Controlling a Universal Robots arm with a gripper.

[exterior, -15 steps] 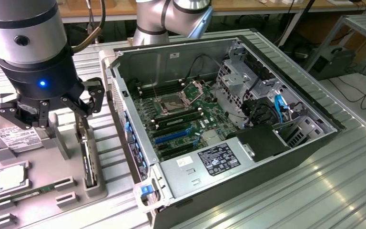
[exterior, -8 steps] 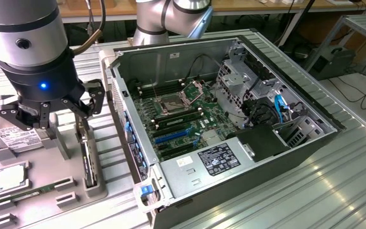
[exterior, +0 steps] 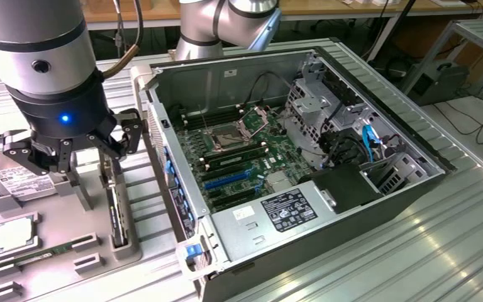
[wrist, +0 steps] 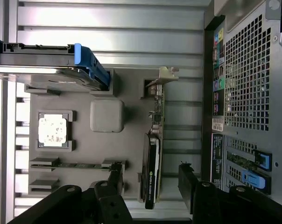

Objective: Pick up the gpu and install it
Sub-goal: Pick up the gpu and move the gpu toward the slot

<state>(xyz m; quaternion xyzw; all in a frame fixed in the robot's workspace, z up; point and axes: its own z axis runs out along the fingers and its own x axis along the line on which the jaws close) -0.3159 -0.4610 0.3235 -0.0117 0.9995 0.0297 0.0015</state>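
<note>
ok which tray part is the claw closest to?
The gpu: dark fan card on edge, below the open claw; hard drive, CPU and memory stick sit aside.

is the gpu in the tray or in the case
In the tray: gpu stands on edge in its slot, open claw either side.

The hand (exterior: 97, 189) hangs with fingers spread over the gpu (exterior: 117, 217), which stands on edge in a grey holder (exterior: 57, 220) beside the open computer case (exterior: 216, 82) on the desk (exterior: 443, 239).

Gpu (exterior: 117, 217) on edge in tray (exterior: 53, 217), beside case (exterior: 326, 251); hand (exterior: 95, 189) above gpu.
</note>
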